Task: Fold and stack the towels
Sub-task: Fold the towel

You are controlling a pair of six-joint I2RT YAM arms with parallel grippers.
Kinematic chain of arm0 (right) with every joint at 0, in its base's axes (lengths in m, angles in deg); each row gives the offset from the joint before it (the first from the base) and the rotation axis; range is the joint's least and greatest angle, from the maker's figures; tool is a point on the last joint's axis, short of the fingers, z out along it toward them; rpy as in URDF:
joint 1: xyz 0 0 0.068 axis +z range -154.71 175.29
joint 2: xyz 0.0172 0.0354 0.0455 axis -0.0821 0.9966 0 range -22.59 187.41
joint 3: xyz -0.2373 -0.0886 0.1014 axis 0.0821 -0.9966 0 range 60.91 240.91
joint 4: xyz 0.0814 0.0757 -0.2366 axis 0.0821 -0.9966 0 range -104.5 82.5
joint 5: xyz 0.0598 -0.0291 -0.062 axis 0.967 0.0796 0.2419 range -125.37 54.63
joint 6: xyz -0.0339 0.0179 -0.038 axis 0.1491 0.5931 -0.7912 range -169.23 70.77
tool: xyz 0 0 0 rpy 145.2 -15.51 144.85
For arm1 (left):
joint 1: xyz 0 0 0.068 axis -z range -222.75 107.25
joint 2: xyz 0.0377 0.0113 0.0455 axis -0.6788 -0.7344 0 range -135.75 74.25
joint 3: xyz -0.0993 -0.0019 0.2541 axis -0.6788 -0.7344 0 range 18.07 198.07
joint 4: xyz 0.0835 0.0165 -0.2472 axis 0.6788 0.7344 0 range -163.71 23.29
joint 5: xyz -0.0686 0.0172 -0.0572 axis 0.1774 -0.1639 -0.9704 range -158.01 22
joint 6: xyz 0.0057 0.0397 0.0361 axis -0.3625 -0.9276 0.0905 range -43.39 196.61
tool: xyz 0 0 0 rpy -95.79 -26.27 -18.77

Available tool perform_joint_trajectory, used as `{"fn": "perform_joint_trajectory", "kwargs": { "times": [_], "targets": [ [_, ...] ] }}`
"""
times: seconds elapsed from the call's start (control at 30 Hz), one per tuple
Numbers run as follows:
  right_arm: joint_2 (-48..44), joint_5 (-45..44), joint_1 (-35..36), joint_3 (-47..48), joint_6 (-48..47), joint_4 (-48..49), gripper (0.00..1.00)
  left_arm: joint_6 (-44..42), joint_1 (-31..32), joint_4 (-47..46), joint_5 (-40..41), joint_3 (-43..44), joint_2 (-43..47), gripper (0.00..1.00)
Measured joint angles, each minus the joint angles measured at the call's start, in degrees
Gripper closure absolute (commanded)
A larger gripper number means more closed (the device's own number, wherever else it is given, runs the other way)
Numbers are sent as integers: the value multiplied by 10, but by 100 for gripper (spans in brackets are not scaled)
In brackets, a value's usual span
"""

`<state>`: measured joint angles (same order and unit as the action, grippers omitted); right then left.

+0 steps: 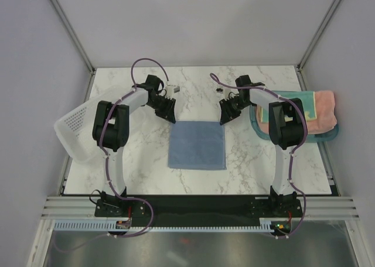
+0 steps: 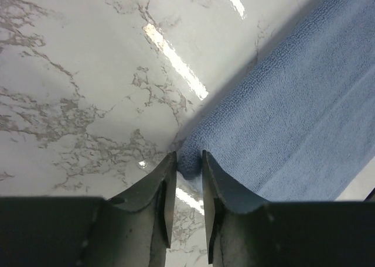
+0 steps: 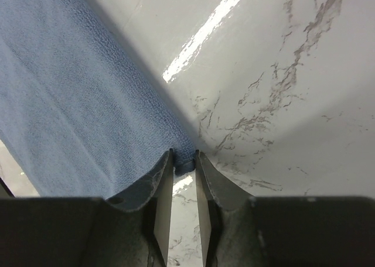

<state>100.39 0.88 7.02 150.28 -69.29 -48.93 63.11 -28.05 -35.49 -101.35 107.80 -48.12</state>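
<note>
Left wrist view, left gripper (image 2: 188, 156) pinching blue towel (image 2: 293, 103) corner, right gripper (image 3: 183, 154) likewise, towel mostly cropped

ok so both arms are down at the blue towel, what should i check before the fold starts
1. Lie of the blue towel, flat and already folded over: ok.
2. Far left corner sits between the left gripper fingers: ok.
3. Far right corner sits between the right gripper fingers: ok.
4. Both corners firmly clamped: cannot tell.
5. Nothing lying on top of the towel: ok.
6. The stacked towels in the teal tray sit apart from the fold area: ok.
</note>
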Motion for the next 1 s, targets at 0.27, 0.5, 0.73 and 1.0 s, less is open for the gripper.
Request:
{"fn": "perform_joint_trajectory", "kwargs": {
  "times": [0.27, 0.5, 0.73, 1.0],
  "targets": [
    [0, 13, -2, 0, -3, 1, 100, -1, 0, 6, -27, 0, 0, 98],
    [-19, 9, -3, -7, 11, 23, 100, 2, 0, 11, -27, 14, 5, 98],
    [-137, -18, -2, -72, 40, 87, 100, 29, 1, 5, -8, 6, 68, 98],
    [-254, -80, 18, -193, 105, 174, 100, 48, 26, -31, 35, -101, 184, 98]
  ]
}}
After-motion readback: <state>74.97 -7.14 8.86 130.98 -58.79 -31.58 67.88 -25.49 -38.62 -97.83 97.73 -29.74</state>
